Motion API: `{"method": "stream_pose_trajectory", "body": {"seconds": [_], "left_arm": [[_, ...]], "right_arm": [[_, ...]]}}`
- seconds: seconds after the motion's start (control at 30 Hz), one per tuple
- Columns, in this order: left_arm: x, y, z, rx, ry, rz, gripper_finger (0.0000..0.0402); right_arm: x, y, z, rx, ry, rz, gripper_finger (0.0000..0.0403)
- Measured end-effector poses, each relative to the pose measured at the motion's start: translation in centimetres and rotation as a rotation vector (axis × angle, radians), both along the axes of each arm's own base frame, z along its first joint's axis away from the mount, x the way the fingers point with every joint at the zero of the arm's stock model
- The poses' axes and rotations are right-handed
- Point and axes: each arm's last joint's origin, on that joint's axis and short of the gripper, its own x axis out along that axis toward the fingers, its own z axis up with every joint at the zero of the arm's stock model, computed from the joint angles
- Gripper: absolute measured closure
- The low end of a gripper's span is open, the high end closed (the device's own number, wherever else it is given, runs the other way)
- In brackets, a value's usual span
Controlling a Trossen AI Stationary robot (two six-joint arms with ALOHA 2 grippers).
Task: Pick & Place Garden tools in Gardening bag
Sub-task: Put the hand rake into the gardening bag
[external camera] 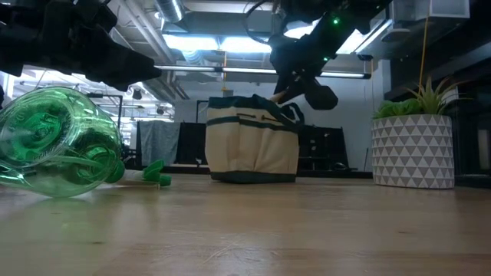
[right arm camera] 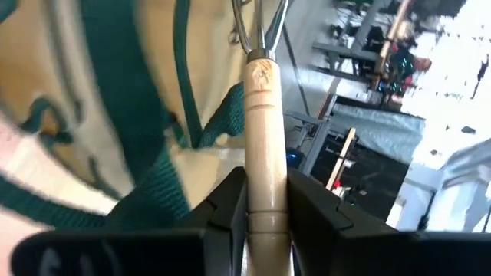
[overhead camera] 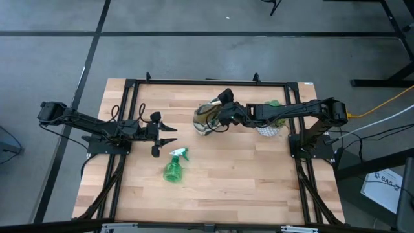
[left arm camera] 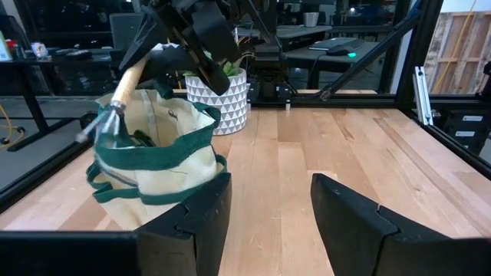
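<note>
Rake (right arm camera: 265,153) over gardening bag (overhead camera: 207,117), spray bottle (overhead camera: 174,167) lying front-left, potted plant (overhead camera: 270,127) right

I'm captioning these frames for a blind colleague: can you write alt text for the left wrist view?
The right gripper holds the wooden-handled rake tines-down over the mouth of the beige, green-trimmed gardening bag on the wooden table. A white patterned plant pot stands behind; the left gripper is open in the foreground.

— Anything here you can actually read?

— Hardly. A white box (overhead camera: 383,184) on the floor past the table's right edge carries dark printed letters, too small for me to make out.

— And the rake handle (right arm camera: 265,146)?

— There's a small burned-in mark near its metal collar, but it's no legible word. Nothing on the bag (external camera: 252,139) or the spray bottle (overhead camera: 174,166) either.
</note>
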Motion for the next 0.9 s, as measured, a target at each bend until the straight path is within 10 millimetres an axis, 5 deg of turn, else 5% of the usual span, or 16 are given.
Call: {"method": "stream_pose_trajectory", "body": {"seconds": [0.23,0.63,0.9], "left_arm": [[0.0,0.0,0.0,0.000,0.000,0.000,0.0224],[0.0,0.0,0.0,0.000,0.000,0.000,0.0226],[0.0,0.0,0.0,0.000,0.000,0.000,0.0225]], "right_arm": [[0.3,0.5,0.7,-0.022,-0.140,-0.091,0.0327],[0.0,2.2,1.8,-0.141,-0.038,0.009,0.0329],[-0.3,1.0,1.7,-0.145,-0.025,-0.042,0.0325]]}}
